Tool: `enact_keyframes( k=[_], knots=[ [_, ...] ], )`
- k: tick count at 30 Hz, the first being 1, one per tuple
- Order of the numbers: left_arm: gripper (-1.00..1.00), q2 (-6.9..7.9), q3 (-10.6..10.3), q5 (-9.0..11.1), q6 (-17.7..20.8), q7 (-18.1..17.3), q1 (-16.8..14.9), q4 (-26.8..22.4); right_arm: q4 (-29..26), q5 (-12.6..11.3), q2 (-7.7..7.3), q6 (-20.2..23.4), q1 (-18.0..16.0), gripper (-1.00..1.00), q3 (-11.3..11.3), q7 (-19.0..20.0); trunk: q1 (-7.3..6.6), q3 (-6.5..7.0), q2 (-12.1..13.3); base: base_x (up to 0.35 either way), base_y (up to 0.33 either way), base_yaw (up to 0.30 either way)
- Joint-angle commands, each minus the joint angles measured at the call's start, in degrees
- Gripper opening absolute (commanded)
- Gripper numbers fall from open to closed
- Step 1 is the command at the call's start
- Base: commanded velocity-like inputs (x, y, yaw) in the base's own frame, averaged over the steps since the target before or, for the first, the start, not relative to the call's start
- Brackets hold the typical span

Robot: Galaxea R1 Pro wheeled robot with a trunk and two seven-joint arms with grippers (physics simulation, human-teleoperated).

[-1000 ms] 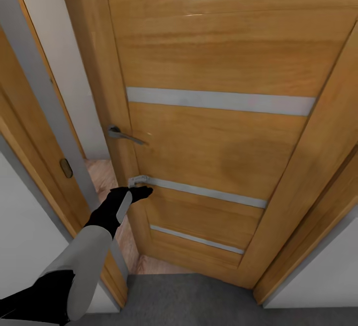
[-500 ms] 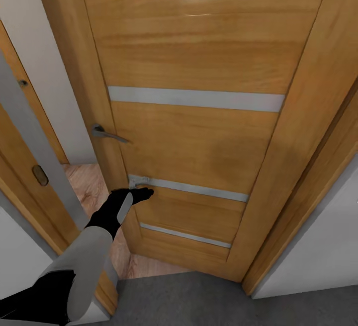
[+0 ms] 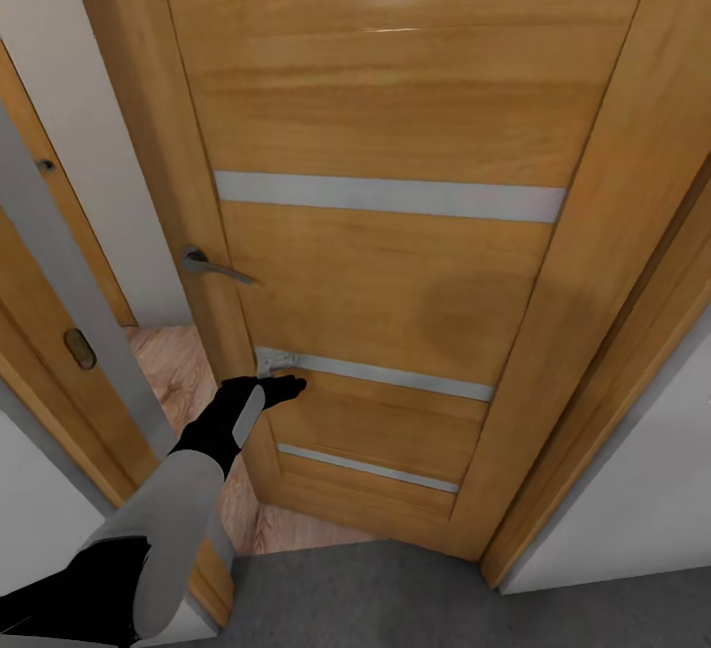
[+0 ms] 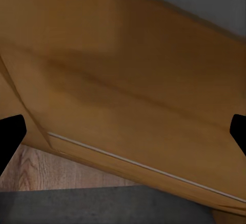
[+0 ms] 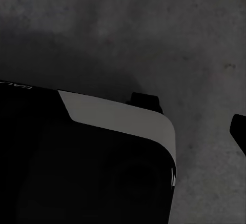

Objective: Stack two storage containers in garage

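My left gripper (image 3: 280, 377) sits spread-fingered against the honey-brown wooden door (image 3: 395, 263), unmoved since a moment ago, right gripper's state unreadable over the dark grey concrete-like floor (image 5: 154, 24).

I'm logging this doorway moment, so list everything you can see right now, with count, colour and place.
door: one, honey-brown wood with three grey stripes, ajar, straight ahead
door handle: one, grey metal lever, on the door's left edge
door frame: one, brown wood, at left
wood-plank floor: pale, seen through the gap
grey floor: dark, under the robot
walls: white, either side
left claw: one, against the door's edge near the middle stripe, fingers apart
right claw: one, black, over dark grey floor
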Motion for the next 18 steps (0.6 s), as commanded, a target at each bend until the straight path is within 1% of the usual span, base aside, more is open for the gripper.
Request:
enact_keyframes(
  k=[1, 6, 18],
  knots=[
    [1.0, -0.05, 0.2, 0.6, 0.3, 0.3, 0.0, -0.1, 0.0, 0.3, -0.01, -0.2, 0.0, 1.0, 0.1, 0.0, 0.0, -0.05, 0.0, 0.0, 0.0, 0.0],
    [1.0, 0.11, 0.3, 0.7, 0.3, -0.2, 0.1, -0.4, 0.0, 0.3, -0.06, -0.1, 0.0, 1.0, 0.1, 0.0, 0.0, -0.05, 0.0, 0.0, 0.0, 0.0],
    [1.0, 0.12, 0.3, 0.7, 0.4, -0.2, 0.2, -0.6, 0.0, 0.3, -0.09, -0.2, 0.0, 1.0, 0.1, 0.0, 0.0, -0.05, 0.0, 0.0, 0.002, 0.0]
  ],
)
